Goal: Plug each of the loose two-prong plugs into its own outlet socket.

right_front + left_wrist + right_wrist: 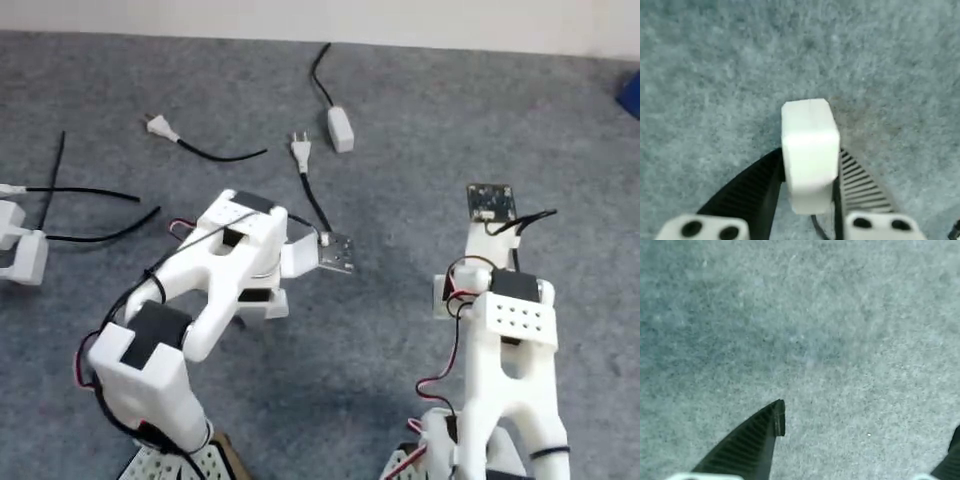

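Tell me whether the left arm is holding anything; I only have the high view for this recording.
Observer: Yes. The left wrist view shows the left end effector shut on a white block, with one finger on each side of it.
Operator: Is anything attached to that block?
Observer: A thin black cord comes out of the end that sits deepest between the fingers.
Operator: And the right arm?
Observer: The right end effector is open over bare grey carpet, and nothing is between its fingers.
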Tool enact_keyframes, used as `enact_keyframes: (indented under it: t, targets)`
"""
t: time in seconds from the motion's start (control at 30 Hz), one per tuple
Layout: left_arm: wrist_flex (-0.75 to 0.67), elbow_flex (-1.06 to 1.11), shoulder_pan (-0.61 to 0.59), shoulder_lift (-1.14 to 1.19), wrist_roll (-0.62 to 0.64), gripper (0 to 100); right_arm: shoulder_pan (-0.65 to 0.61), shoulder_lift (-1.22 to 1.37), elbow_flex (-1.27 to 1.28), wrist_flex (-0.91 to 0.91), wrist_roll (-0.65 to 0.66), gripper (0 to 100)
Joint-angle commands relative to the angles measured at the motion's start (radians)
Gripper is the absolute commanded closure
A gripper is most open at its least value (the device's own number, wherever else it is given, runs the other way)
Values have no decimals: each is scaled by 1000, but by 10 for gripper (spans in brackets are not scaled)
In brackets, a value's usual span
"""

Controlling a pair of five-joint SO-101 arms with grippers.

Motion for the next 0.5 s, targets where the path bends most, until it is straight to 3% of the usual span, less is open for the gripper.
enact_keyframes:
  t: [0.0,0.2,0.47]
  targets:
    - [-28,-44,-18,5,8,979,-7,-10,-7,-19,14,523]
    - [-118,-179,-87,16,55,993,-7,-10,-7,-19,14,523]
    - [-132,-173,-88,16,110,973,-7,-10,-7,-19,14,523]
